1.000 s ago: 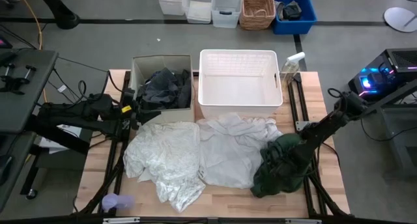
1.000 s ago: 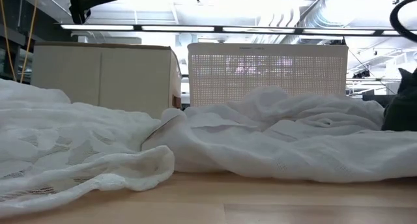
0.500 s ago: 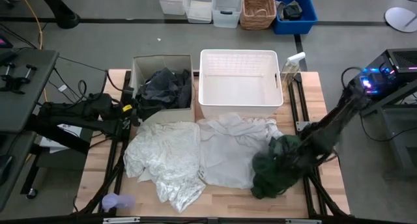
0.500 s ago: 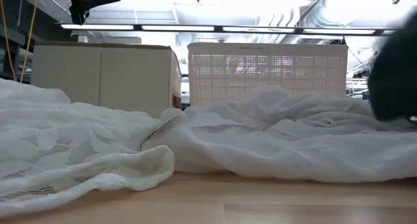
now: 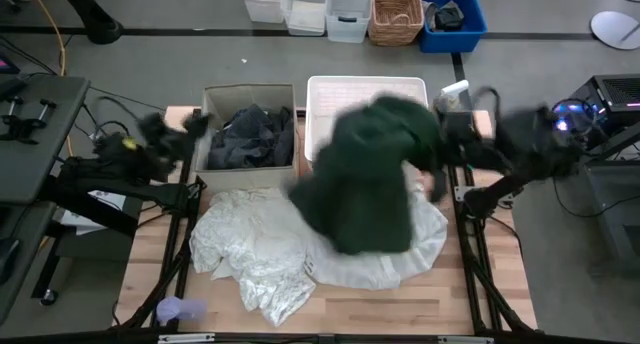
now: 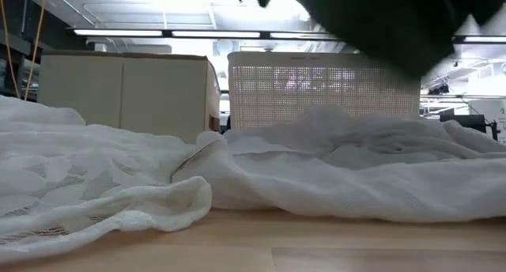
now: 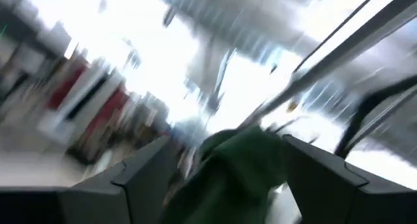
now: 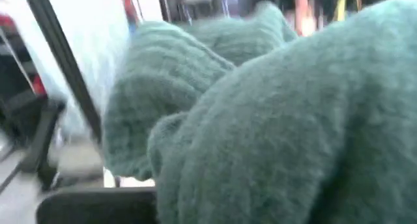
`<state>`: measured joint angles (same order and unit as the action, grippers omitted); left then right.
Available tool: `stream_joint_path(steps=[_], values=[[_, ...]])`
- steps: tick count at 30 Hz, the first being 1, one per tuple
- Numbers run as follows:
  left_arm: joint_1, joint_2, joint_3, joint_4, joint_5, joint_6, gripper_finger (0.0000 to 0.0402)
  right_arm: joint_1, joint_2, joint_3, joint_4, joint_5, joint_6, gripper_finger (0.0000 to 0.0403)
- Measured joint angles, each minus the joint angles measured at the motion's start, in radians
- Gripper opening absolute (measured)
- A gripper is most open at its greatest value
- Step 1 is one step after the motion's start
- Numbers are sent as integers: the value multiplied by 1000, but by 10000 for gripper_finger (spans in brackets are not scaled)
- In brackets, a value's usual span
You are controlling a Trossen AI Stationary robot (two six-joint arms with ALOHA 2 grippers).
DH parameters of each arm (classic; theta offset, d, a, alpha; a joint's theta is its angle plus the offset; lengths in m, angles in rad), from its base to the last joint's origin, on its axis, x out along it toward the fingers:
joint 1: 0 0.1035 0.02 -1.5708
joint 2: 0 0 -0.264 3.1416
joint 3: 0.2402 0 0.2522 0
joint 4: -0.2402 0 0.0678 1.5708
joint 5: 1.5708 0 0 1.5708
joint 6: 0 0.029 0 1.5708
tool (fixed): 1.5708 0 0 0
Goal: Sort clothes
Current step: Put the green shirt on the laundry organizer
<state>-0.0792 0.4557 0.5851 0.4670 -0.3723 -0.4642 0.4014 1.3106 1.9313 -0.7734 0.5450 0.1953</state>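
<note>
Desk [image 5: 350, 309] strewn with white clothes, dark green piece aloft above them.

Largest on the wooden surface are the white pieces [image 5: 300, 239], spread rumpled in front of the white plastic basket [image 5: 335, 89] and the beige fabric box [image 5: 225, 94]. The dark green piece [image 5: 365, 179] hangs in the air over the basket's front edge and the white pile, lifted by the right arm; the right end effector [image 5: 440, 159] is clamped on it. A dark grey piece [image 5: 245, 134] lies inside the box. The left end effector [image 5: 190, 124] sits blurred just beside the box's outer wall, its fingers [image 7: 137, 178] apart.
</note>
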Motion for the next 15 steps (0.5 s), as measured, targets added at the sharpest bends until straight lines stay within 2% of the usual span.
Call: stream_joint_path(steps=[3, 6, 10, 15], values=[[0, 0, 1, 236, 1, 146, 268, -144, 86, 49, 330, -235, -249, 29], [0, 0, 1, 430, 1, 270, 268, -270, 187, 113, 555, -421, -351, 29], [0, 0, 1, 605, 1, 369, 268, -420, 339, 222, 684, -546, -349, 29], [0, 1, 1, 635, 1, 425, 268, -540, 545, 359, 856, -671, -309, 29]])
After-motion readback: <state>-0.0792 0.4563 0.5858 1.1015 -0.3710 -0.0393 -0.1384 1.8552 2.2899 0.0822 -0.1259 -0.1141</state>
